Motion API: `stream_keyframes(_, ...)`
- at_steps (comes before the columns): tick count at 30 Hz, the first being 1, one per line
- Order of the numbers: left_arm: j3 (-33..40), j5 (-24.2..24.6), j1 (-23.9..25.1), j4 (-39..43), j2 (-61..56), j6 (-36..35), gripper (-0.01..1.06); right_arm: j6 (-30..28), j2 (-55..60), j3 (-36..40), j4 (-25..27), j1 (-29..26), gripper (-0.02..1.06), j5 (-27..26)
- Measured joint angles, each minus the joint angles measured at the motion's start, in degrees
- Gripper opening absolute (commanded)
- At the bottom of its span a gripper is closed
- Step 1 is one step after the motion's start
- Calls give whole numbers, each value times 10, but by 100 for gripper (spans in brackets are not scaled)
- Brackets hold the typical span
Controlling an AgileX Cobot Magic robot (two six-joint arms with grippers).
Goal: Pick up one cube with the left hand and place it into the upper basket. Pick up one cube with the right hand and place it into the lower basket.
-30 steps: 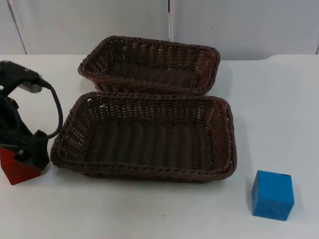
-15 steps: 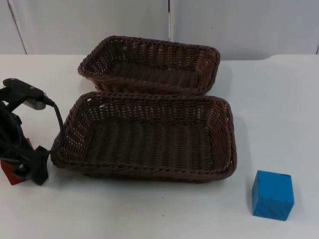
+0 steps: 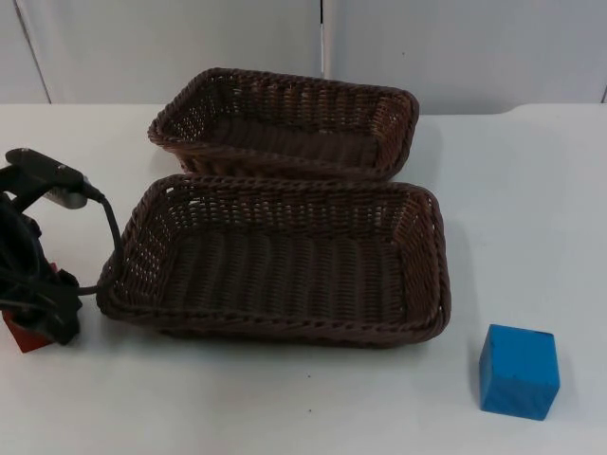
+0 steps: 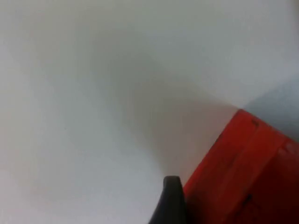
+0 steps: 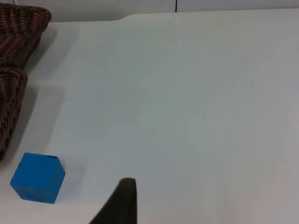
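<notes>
Lower now, the left gripper (image 3: 36,322) covers more of the red cube (image 3: 21,334); its grip can't be judged. Both baskets (image 3: 285,261) hold nothing; blue cube (image 3: 518,371) untouched.

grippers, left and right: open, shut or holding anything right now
Left gripper: down over the red cube beside the lower basket; state cannot be told.
Right gripper: waits above the table near the blue cube; state cannot be told.
</notes>
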Motion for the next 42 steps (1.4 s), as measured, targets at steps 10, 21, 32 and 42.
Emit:
stream_keyframes(10, -1, 15, 0, 2, 0, -1, 0, 0, 0, 0, 0, 0, 104, 0)
stream_keyframes(21, -1, 77, 0, 2, -27, -30, 0, 0, 0, 0, 0, 0, 104, 0)
stream_keyframes(32, -1, 121, 0, 2, -123, -46, 0, 0, 0, 0, 0, 0, 104, 0)
stream_keyframes(42, -1, 132, 0, -40, -216, -53, 0, 0, 0, 0, 0, 0, 104, 0)
